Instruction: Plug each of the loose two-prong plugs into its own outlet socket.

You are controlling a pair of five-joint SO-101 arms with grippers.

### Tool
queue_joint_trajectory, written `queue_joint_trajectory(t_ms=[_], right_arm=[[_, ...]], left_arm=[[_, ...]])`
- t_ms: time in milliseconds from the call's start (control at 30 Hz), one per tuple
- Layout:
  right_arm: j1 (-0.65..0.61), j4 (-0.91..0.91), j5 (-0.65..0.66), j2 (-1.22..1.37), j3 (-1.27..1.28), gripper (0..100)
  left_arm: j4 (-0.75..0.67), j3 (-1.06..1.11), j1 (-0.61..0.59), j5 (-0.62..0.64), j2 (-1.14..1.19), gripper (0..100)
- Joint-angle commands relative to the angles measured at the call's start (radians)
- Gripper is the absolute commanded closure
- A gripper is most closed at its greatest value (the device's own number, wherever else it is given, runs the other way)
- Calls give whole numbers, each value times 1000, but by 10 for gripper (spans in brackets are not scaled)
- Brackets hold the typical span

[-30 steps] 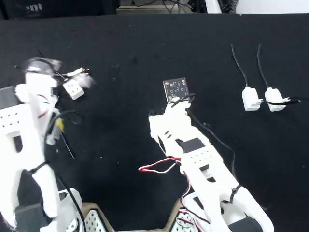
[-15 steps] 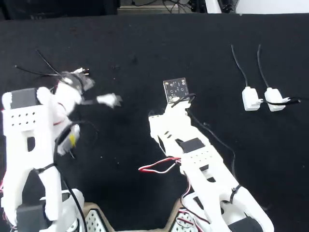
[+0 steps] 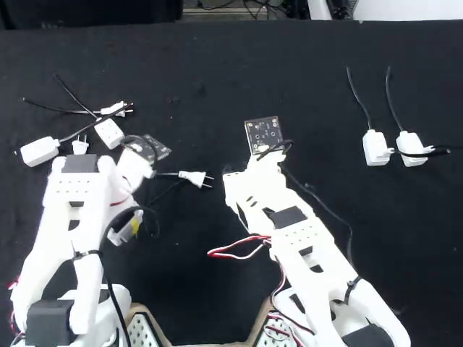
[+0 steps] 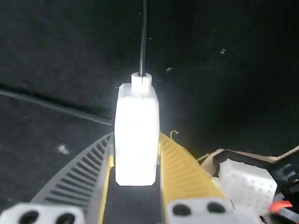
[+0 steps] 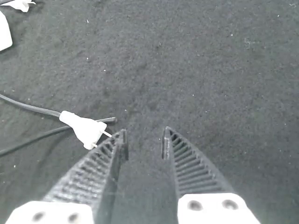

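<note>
At 9 o'clock on the black cloth table (image 3: pixel 217 65) we see a small white socket block (image 3: pixel 40 150) lying among loose black cords. The high view leaves the left gripper (image 4: pixel 137 140) unclear, but its wrist view settles it: the fingers are clamped on a white rectangular corded block (image 4: pixel 137 116). Near the centre lies a white two-prong plug (image 3: pixel 194 177). The right wrist view puts it just beside the right gripper (image 5: pixel 145 135), whose fingers stand apart over bare cloth, and two white wired blocks (image 3: pixel 376 147) sit at 3 o'clock.

White two-prong plug (image 3: pixel 194 176) flat on mat, left of centre, prongs pointing right, cord trailing left. White corded block (image 4: pixel 136 112) clamped in left gripper (image 4: pixel 136 140). White socket (image 3: pixel 376 147), second socket (image 3: pixel 411 148) side by side at right, cords running up.
</note>
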Motion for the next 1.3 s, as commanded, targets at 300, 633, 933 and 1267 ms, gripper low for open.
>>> queue_joint_trajectory(t_ms=[300, 633, 933, 1267], right_arm=[[-5, -25, 0, -36, -5, 879], [-5, -25, 0, -36, -5, 879], [-3, -25, 0, -36, -5, 879], [43, -25, -2, -41, -10, 880]], left_arm=[[48, -183, -18, 18, -32, 723], [-227, 35, -226, -64, -25, 739], [-292, 188, -177, -64, -37, 739], [-114, 56, 142, 126, -35, 740]])
